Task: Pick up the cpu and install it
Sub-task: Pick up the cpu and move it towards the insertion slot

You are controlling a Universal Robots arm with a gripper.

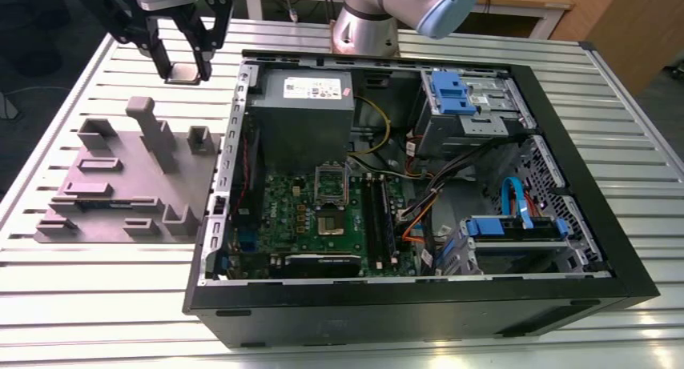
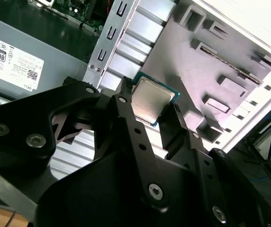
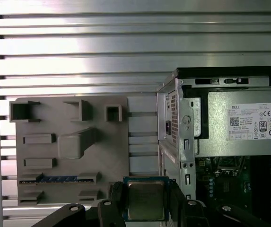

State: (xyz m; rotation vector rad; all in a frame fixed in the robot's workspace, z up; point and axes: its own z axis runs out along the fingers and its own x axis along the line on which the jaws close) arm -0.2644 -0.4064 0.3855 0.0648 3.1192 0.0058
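The cpu (image 2: 150, 101), a small square chip with a silvery top and thin rim, is clamped between my gripper's black fingers (image 2: 124, 109). My gripper (image 1: 188, 71) hangs in the air at the exterior view's upper left, above the slatted table, beside the back corner of the open computer case (image 1: 609, 249). The chip (image 1: 187, 73) shows pale between the fingers there, and also as the cpu (image 3: 147, 200) in the first wrist view. The motherboard's socket (image 1: 330, 220) lies open inside the case, on the green board.
A grey fixture plate (image 1: 128, 181) with raised blocks lies on the table at the exterior view's left of the case. Inside the case are a big grey power supply (image 1: 304, 113), black memory slots (image 1: 380, 217), blue drive brackets (image 1: 454, 93) and cables (image 1: 428, 209).
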